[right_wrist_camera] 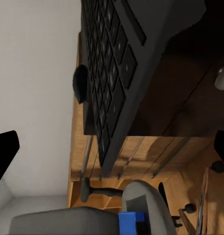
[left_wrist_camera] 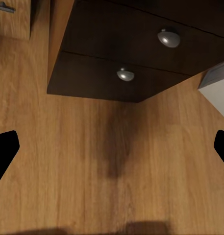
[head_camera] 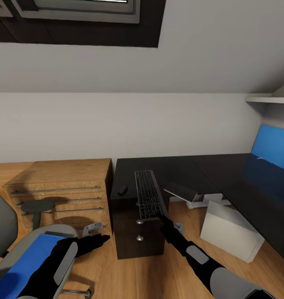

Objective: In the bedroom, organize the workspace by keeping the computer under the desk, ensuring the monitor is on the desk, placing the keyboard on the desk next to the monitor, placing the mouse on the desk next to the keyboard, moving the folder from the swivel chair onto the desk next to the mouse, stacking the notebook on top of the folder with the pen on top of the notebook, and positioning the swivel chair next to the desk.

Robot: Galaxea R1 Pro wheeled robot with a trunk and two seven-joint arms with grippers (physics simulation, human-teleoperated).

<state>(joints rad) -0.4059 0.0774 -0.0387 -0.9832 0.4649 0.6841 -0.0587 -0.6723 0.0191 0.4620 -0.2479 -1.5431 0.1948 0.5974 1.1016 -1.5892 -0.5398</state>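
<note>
Lying on the desk (head_camera: 224, 174), the mouse looks placed, the keyboard (head_camera: 148, 194) juts over the front edge, the folder (head_camera: 25, 261) waits on the swivel chair (head_camera: 5, 224), and the computer (head_camera: 231, 232) stands under the desk, both the left gripper (head_camera: 101, 238) and right gripper (head_camera: 163, 219) spread apart, empty.

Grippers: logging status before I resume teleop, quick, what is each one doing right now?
Left gripper: open, holding nothing, above the floor beside the folder.
Right gripper: open, at the keyboard near edge, not gripping it.

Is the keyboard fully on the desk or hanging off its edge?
Hanging off: the keyboard's near end juts past the desk's front edge, above the drawers.
</note>
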